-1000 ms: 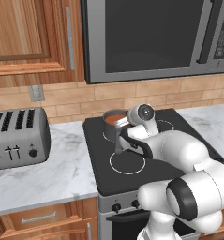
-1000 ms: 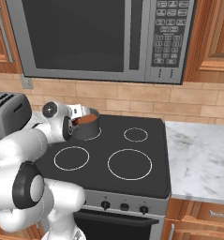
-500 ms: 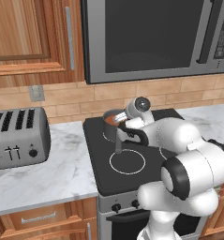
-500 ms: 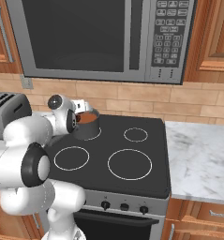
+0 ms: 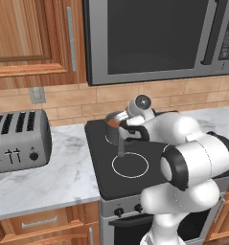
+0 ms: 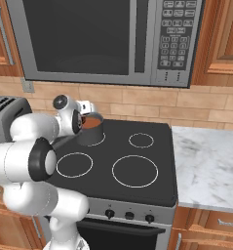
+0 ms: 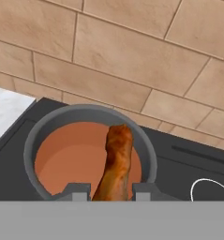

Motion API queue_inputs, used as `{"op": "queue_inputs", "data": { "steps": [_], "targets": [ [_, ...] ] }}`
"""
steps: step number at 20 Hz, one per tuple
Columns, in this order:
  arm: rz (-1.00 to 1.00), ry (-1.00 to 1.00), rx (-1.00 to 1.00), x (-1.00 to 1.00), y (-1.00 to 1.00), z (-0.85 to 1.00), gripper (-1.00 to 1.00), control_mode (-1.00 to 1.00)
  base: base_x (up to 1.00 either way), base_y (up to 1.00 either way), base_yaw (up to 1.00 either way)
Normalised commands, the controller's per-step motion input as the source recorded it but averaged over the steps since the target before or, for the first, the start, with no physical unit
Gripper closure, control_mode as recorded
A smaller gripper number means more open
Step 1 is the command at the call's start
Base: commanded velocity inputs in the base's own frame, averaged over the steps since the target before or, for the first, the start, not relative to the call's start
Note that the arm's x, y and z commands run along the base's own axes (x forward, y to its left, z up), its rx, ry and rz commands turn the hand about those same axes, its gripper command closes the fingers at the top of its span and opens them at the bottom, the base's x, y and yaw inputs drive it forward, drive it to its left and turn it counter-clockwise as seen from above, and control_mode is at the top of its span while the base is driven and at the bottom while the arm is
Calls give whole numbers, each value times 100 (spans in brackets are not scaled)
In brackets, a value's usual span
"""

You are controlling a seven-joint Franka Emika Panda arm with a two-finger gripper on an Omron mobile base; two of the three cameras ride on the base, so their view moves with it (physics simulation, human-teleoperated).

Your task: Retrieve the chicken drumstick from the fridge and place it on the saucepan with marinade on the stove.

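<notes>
In the hand view my gripper (image 7: 110, 192) is shut on the chicken drumstick (image 7: 117, 157), a reddish-brown piece that reaches out over the saucepan (image 7: 33, 140). The dark grey pan holds smooth orange-brown marinade (image 7: 69, 157). It stands on the back left burner of the stove (image 5: 100, 155), with its long handle (image 5: 120, 146) pointing toward the front. From the left base camera, my gripper (image 5: 122, 120) hangs at the pan's right rim. The right base camera shows the saucepan (image 6: 92, 134) just right of my hand. The fridge is out of view.
A steel toaster (image 5: 17, 139) sits on the marble counter (image 5: 63, 167) left of the stove. A microwave (image 6: 103, 39) hangs low over the cooktop. The tiled wall (image 7: 132, 61) is close behind the pan. More counter (image 6: 205, 156) lies to the right.
The arm has folded in and the hand has shifted a little up and left over the saucepan. The drumstick stays in the shut gripper. The pan has not moved.
</notes>
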Motion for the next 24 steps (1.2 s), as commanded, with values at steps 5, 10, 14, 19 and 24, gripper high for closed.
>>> {"op": "queue_inputs", "data": {
  "steps": [5, 10, 14, 19, 24],
  "targets": [
    [0, 0, 0, 11, 0, -15, 100, -100, 0, 0, 0],
    [0, 0, 0, 11, 0, -13, 100, -100, 0, 0, 0],
    [0, 0, 0, 19, 0, 0, 100, -100, 0, 0, 0],
    [0, 0, 0, 26, 1, 0, 100, -100, 0, 0, 0],
    [0, 0, 0, 13, 5, -7, 100, -100, 0, 0, 0]
  ]
}}
